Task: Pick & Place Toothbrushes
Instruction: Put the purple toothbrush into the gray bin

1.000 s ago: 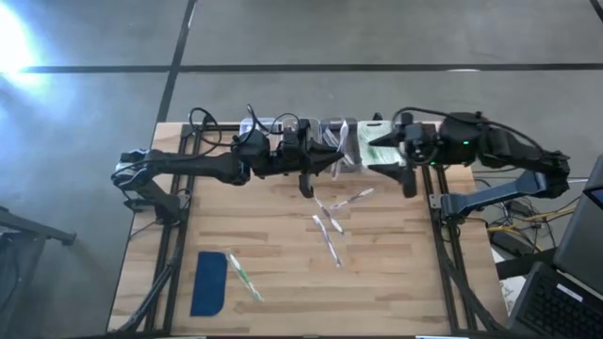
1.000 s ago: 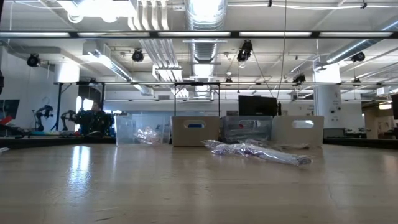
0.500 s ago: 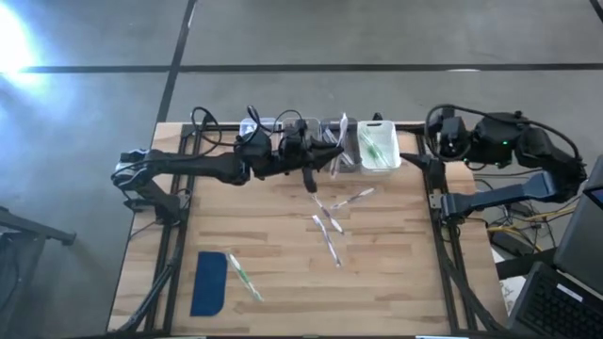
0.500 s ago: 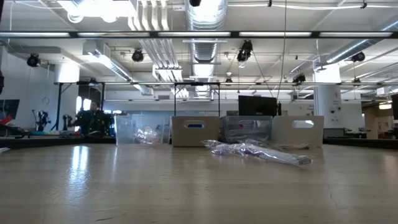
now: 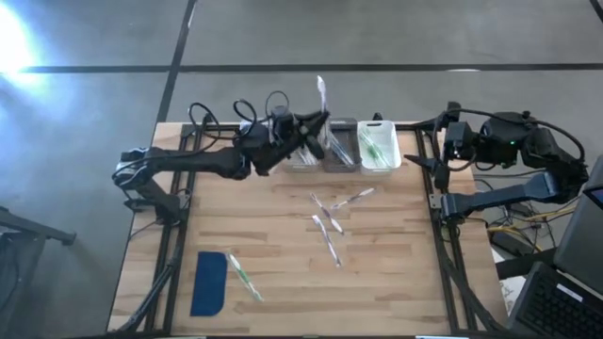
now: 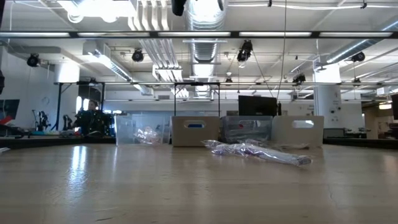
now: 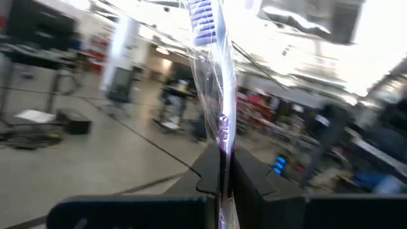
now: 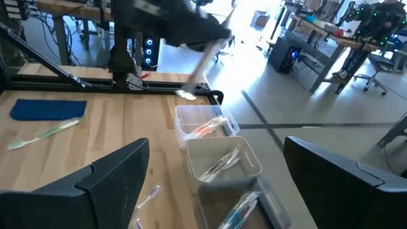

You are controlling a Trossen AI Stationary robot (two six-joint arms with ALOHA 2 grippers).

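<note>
Left gripper point(image 5: 303, 130), raised over the bins point(image 5: 341, 149) along the tabletop's point(image 5: 283, 235) far edge, is clamped on a wrapped toothbrush point(image 5: 321, 94) held upright, likely for dropping in; right gripper point(image 5: 429, 162) waits spread apart just right of the bins.

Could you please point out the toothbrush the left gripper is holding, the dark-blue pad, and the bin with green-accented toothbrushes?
Held toothbrush point(image 7: 216, 95): left wrist view, mid-handle in its wrapper.
Dark-blue pad point(image 5: 209, 282): high view, centre of the pad.
Bin with green-accented toothbrushes point(image 5: 397, 162): high view, its right rim.
</note>
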